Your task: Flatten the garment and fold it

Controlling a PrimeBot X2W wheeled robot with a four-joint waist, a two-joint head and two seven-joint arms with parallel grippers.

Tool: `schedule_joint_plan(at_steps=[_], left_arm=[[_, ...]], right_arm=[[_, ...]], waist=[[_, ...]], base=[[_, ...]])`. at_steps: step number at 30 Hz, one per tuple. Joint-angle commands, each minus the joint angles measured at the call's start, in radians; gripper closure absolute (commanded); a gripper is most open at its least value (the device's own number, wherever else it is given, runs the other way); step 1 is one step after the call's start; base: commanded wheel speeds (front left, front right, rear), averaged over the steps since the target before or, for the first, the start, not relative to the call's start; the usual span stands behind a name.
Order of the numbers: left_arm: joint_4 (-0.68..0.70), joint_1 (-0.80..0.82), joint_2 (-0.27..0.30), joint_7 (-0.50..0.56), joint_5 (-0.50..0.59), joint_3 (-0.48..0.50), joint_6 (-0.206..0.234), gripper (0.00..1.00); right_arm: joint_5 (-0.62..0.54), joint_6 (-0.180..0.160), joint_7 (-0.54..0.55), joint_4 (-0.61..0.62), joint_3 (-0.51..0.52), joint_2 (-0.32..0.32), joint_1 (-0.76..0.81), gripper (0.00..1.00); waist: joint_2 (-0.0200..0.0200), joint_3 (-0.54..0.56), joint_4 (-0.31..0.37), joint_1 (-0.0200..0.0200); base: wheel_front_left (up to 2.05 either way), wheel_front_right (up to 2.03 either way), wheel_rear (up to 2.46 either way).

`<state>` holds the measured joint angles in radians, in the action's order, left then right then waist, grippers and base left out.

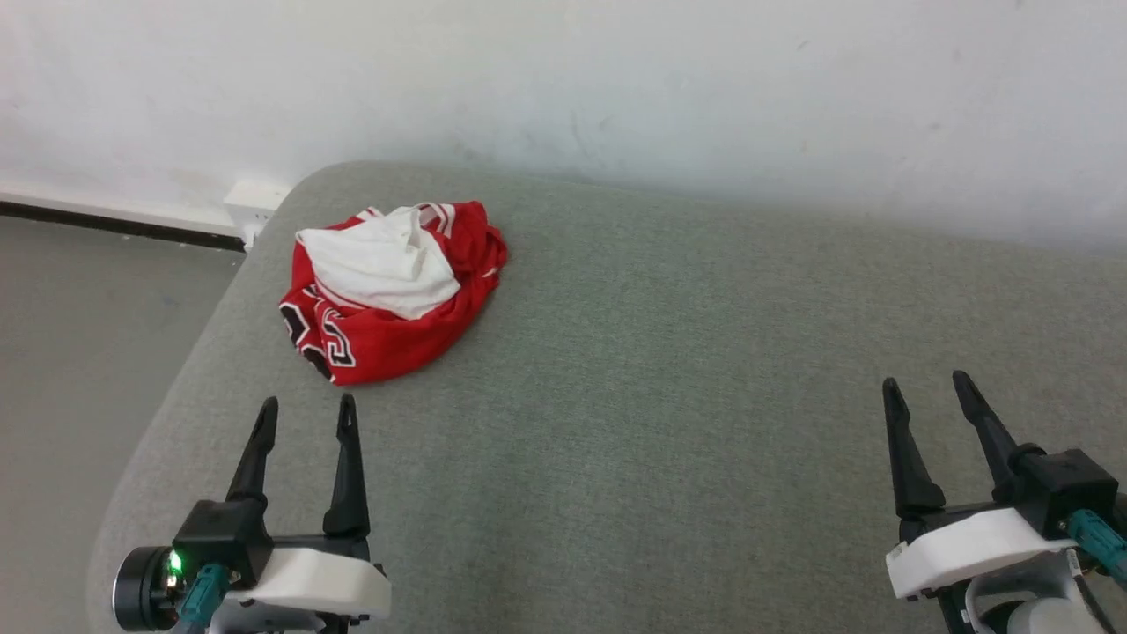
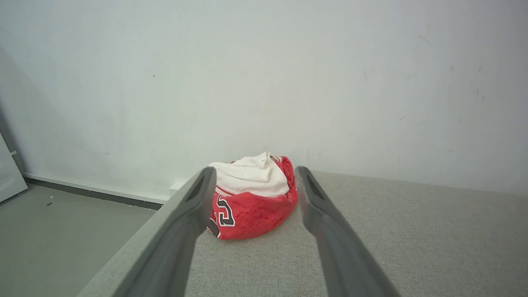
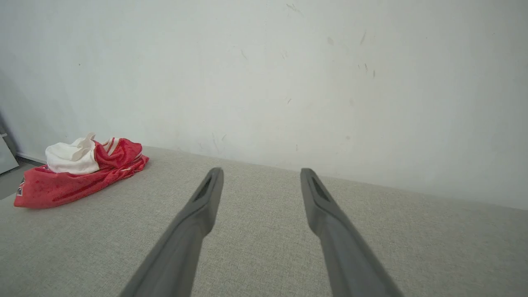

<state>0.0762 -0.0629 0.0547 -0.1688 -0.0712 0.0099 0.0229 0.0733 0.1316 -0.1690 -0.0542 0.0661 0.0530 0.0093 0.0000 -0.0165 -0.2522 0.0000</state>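
- The left end effector sat at the lower left of the head view. Its two long dark fingers were spread apart and released, grasping nothing.
- The right end effector sat at the lower right, fingers likewise spread and empty, well apart from the left one.
- Both were over the near part of a grey fabric-covered counter with a rounded far-left corner.
- The garment, a red jersey-style T-shirt, lay crumpled in a heap on the counter near that corner. It was ahead of the left end effector without touching it, and well apart from the right one.
- White cloth lay bunched on top of the heap, with red-and-white striped trim at its far edge. Black lettering outlined in white showed on the red cloth at the near-left side.
- In the left wrist view, the heap appeared between that end effector's fingers, farther off.
- Beyond the counter stood a plain white wall, lightly scuffed.
- To the left, a grey floor met the wall at a dark skirting strip. A small white box sat at the wall's foot.
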Motion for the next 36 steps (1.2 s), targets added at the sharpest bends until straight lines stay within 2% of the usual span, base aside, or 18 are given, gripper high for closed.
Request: schedule_joint_plan(at_steps=[1, 10, 36], left_arm=[[0.008, -0.018, -0.003, -0.011, -0.011, 0.005, 0.006, 0.0], [0.012, -0.033, -0.003, -0.029, -0.02, 0.013, 0.005, 0.0], [0.027, -0.047, -0.004, -0.084, -0.055, 0.024, 0.007, 0.0]], right_arm=[[0.011, -0.001, -0.01, -0.004, 0.001, -0.002, 0.007, 0.0], [0.016, -0.001, -0.029, -0.01, 0.009, -0.002, 0.004, 0.0], [0.025, -0.001, -0.084, -0.027, 0.03, -0.003, 0.005, 0.0]], waist=[[0.0, -0.001, -0.023, 0.0], [0.0, -0.003, -0.073, 0.0], [0.0, -0.01, -0.157, 0.0]], base=[[0.0, 0.0, 0.0], [0.0, 0.0, 0.0], [0.0, 0.0, 0.0]])
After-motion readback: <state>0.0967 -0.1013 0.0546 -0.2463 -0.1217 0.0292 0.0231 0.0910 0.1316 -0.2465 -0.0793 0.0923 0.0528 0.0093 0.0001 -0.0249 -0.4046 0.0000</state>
